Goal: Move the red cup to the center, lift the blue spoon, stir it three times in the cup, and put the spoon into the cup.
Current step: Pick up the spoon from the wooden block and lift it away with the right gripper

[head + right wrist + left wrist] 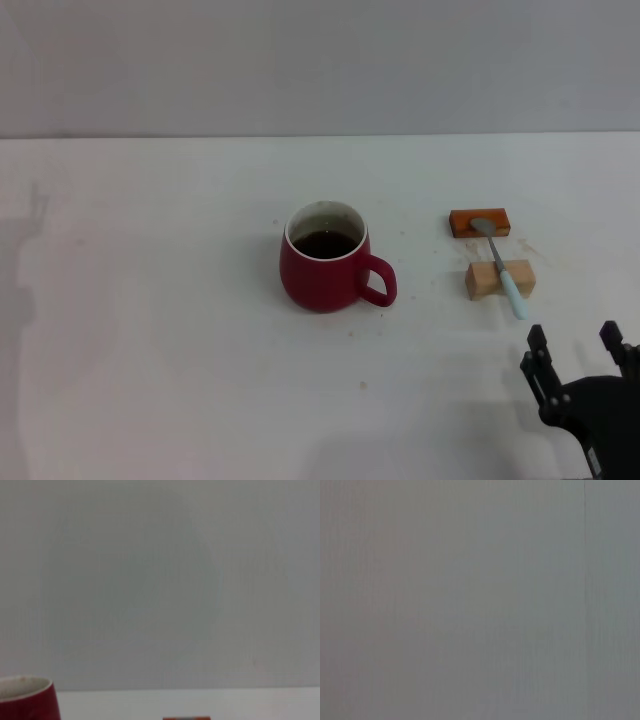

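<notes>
The red cup [325, 258] stands upright near the middle of the white table, handle toward the right, dark liquid inside. Its rim also shows in the right wrist view [25, 697]. The blue spoon [501, 265] lies to the cup's right, its metal bowl resting on an orange-brown block [480, 222] and its pale blue handle across a tan wooden block [499, 279]. My right gripper [575, 345] is open and empty at the front right, a short way in front of the spoon's handle end. My left gripper is out of view.
The white table [150, 330] stretches wide to the cup's left and front. A grey wall [320, 60] stands behind the table's far edge. The left wrist view shows only a plain grey surface.
</notes>
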`<state>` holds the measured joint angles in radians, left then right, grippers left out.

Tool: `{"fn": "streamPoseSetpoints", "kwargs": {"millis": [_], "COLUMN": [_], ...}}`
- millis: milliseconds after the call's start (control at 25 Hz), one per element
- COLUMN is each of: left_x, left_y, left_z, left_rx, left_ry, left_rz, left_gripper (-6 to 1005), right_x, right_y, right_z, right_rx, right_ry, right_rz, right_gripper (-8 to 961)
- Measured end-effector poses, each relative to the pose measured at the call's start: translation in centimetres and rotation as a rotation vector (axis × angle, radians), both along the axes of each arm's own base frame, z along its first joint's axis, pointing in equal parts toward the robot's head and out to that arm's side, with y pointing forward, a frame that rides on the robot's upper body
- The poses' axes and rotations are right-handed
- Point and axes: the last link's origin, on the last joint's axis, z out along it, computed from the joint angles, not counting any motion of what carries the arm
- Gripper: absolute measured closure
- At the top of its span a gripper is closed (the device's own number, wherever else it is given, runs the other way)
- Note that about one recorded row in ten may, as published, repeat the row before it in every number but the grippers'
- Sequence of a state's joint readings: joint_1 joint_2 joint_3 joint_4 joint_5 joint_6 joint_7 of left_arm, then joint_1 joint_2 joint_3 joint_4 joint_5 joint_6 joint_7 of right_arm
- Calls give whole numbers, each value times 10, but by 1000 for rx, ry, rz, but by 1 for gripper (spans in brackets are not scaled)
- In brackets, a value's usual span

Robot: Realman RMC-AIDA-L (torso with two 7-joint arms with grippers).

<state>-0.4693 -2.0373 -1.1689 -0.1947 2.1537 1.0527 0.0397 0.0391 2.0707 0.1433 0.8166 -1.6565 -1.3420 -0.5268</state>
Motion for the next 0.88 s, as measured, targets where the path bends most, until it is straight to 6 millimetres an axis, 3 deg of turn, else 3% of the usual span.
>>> {"fn": "streamPoseSetpoints", "kwargs": {"millis": [480,880], "left_x": [-2,-2], "left_y": [-2,-2], "left_z": [1,3], "left_rx": [2,12], "left_ry": [2,3], "left_rz": [5,0], "left_gripper": [138,138], "right_x": [13,12], "right_y": [19,40], "right_z": [-5,-14], "right_rx": [-54,-133], "right_ry": [-23,-51], "right_rz": [-32,-2], "right_gripper": [217,228]}}
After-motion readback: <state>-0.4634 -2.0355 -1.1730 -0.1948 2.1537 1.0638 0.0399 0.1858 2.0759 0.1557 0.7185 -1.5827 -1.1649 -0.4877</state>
